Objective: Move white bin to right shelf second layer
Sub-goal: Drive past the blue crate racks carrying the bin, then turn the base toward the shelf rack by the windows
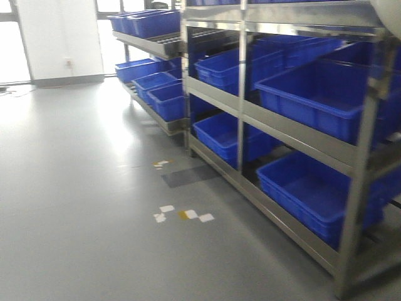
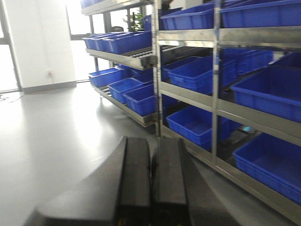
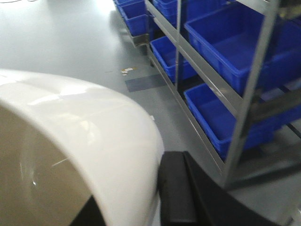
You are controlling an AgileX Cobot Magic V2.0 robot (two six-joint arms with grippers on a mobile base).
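While right pincer [image 3: 150, 207] clasps white bin [image 3: 94, 122], shelved blue crates [image 1: 313, 94] lie empty

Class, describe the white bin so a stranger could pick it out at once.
Start at the steel racks stacked with blue crates. In front of them, filling the right wrist view, the white bin is held by the right gripper. It alone is cream-white, smooth and rounded; its neighbours are blue and rectangular.

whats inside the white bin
The white bin shows only bare, shaded inner wall, nothing on it. Its bottom lies out of frame, so anything there cannot be seen.
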